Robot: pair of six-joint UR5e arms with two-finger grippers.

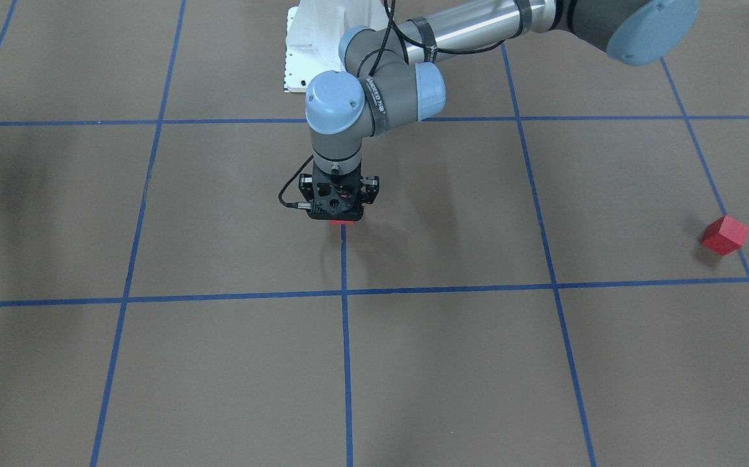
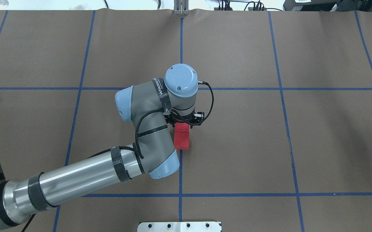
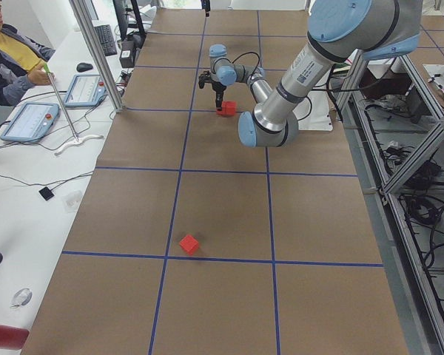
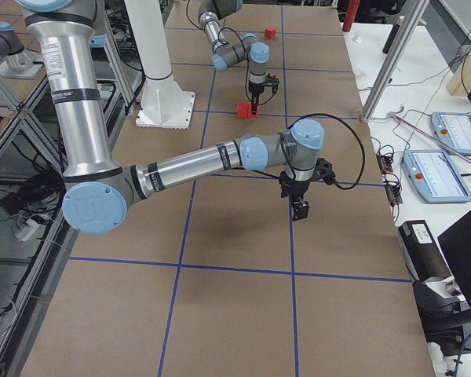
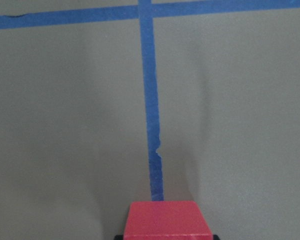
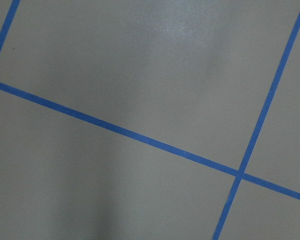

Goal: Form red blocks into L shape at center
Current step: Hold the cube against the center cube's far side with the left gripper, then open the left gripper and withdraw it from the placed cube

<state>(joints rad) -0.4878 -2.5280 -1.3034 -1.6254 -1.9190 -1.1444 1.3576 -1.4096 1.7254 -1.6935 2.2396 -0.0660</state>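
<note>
My left gripper points straight down over the central blue grid line and is opening around a red block, which shows between its fingers in the left wrist view. A second red block lies right beside it on the robot's side, on the same line. The third red block lies alone far out on my left, and also shows in the exterior left view. My right gripper hangs over bare brown surface, and it is open.
The white robot base sits at the table's near edge. An operator sits at a white side table with tablets. Aluminium frame posts stand along that side.
</note>
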